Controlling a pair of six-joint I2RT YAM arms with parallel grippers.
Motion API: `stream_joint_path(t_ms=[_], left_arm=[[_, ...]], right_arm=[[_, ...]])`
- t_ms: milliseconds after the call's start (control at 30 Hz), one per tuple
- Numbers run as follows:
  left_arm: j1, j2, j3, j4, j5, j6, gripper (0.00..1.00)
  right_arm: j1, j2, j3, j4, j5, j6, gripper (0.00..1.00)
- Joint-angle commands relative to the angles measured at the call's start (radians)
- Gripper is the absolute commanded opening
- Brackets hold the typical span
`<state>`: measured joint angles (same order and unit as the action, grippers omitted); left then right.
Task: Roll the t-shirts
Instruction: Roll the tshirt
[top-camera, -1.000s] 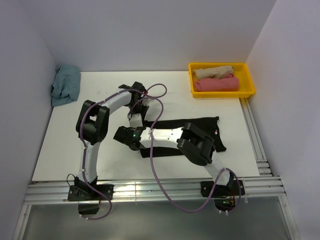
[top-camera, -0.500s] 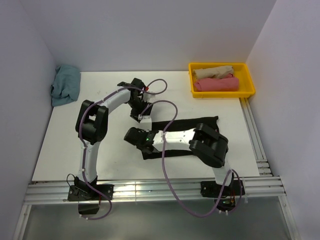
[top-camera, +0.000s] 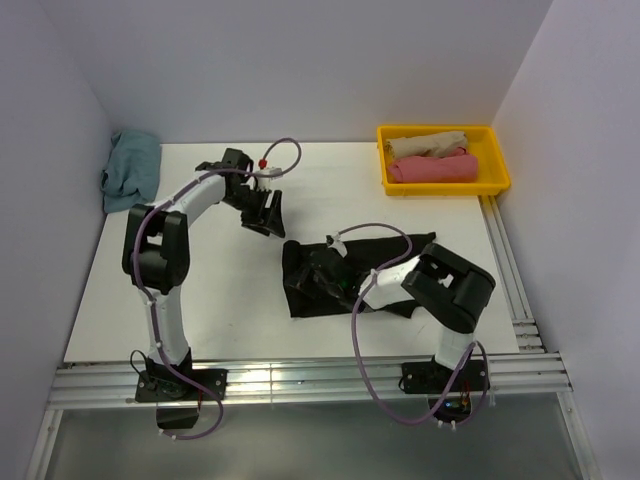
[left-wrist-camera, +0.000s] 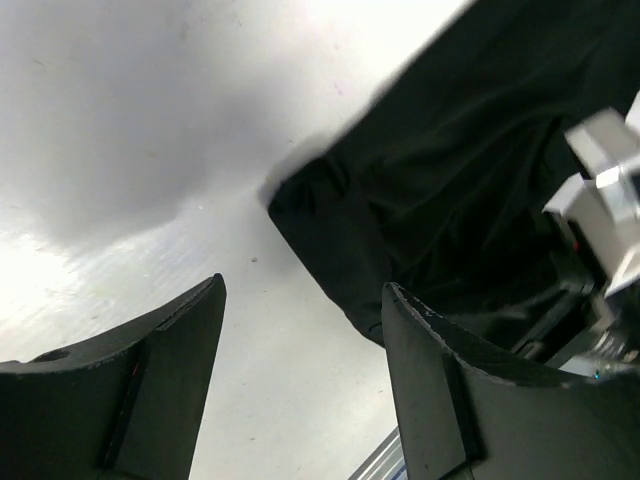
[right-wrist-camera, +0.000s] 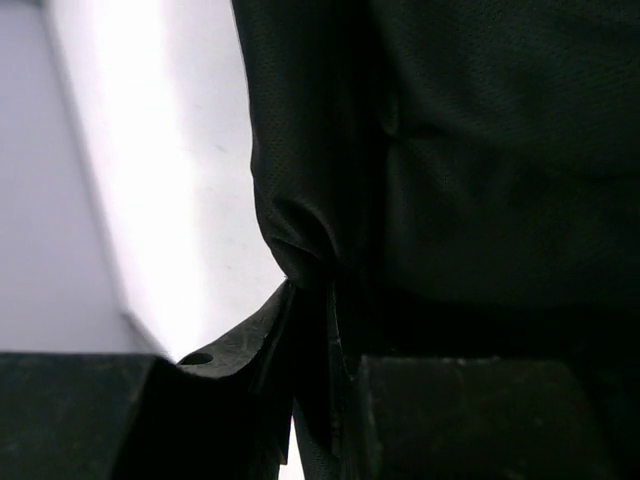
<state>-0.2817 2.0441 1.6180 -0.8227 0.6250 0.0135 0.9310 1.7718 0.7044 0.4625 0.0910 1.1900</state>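
A large black t-shirt (top-camera: 392, 262) lies bunched on the white table, right of centre. My right gripper (top-camera: 324, 270) rests on its left part. In the right wrist view that gripper (right-wrist-camera: 315, 300) is shut on a pinched fold of the black cloth (right-wrist-camera: 450, 150). My left gripper (top-camera: 266, 213) hangs open up and to the left of the shirt, clear of it. The left wrist view shows its fingers (left-wrist-camera: 160, 380) spread over bare table, with the black t-shirt (left-wrist-camera: 450, 170) beyond them. A teal t-shirt (top-camera: 131, 170) lies crumpled at the far left corner.
A yellow bin (top-camera: 494, 178) at the back right holds a rolled beige shirt (top-camera: 427, 145) and a rolled pink shirt (top-camera: 430, 168). White walls close in the table on three sides. Metal rails (top-camera: 300, 380) run along the near edge and the right side.
My left gripper opened and lifted a little, toward the back. My right gripper closed on the shirt's left part.
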Motion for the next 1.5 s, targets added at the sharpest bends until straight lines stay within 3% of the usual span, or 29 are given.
stream_joint_path(t_ms=[0,300,500,600,733,933,1300,1467], left_arm=[[-0.005,-0.042,-0.069,0.089,0.099,0.022,0.69],[-0.005,0.007,-0.187,0.197,0.146,-0.001,0.7],[-0.01,0.051,-0.191,0.227,0.151,-0.042,0.69],[-0.013,0.062,-0.181,0.208,0.119,-0.052,0.55],[-0.017,0.05,-0.143,0.156,0.052,-0.046,0.23],[-0.048,0.027,-0.087,0.059,-0.071,-0.024,0.0],[-0.091,0.056,-0.029,0.0,-0.176,-0.03,0.0],[-0.097,0.068,-0.014,-0.009,-0.199,-0.038,0.0]], right_arm=[[-0.032,0.044,-0.049,0.276,-0.117,0.118,0.17],[-0.072,0.161,-0.102,0.586,-0.204,0.262,0.17],[-0.078,0.219,-0.112,0.662,-0.226,0.303,0.16],[-0.08,0.203,-0.106,0.636,-0.229,0.277,0.16],[-0.074,0.111,-0.047,0.348,-0.183,0.159,0.28],[-0.025,-0.011,0.134,-0.164,0.01,-0.061,0.51],[0.11,-0.014,0.334,-0.64,0.203,-0.142,0.56],[0.155,-0.015,0.368,-0.696,0.22,-0.136,0.57]])
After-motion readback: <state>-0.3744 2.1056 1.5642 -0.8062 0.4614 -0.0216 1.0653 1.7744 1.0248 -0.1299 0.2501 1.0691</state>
